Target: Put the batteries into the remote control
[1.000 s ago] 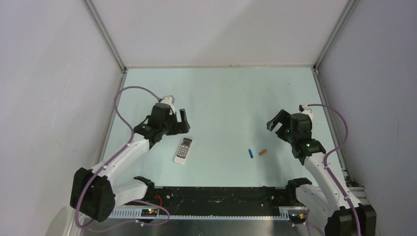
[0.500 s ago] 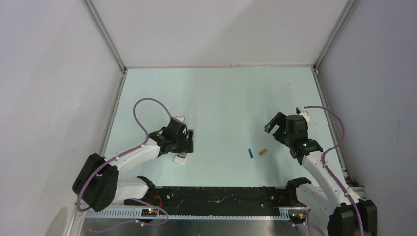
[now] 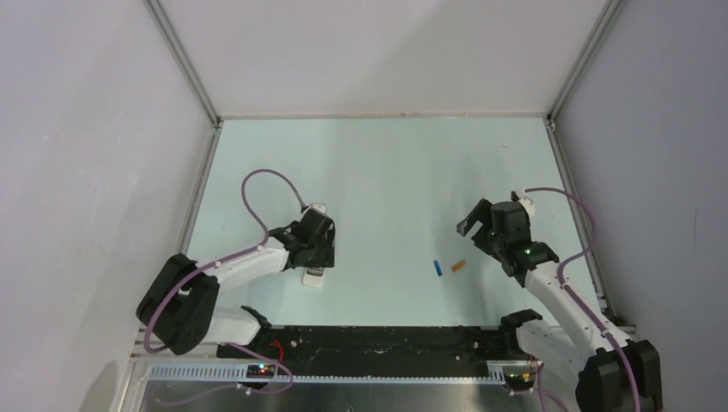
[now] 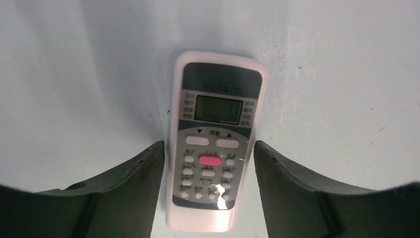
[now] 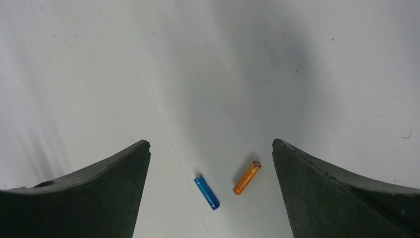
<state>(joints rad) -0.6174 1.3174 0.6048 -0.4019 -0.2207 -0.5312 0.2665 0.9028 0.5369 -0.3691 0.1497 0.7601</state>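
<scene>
The remote control (image 4: 215, 124) is seen lying face up on the desk (image 4: 337, 74), closely flanked by the fingers of the left tool (image 4: 209, 148) (whether it is pinched cannot be told). The blue battery (image 5: 206, 192) and the orange battery (image 5: 246, 177) are laid near each other, not touching, framed by the widely spread right tool (image 5: 210, 144).

Left gripper (image 3: 319, 260) hides most of remote control (image 3: 314, 277).

White remote control (image 4: 214, 144), blue battery (image 5: 206, 192), orange battery (image 5: 246, 177)
</scene>
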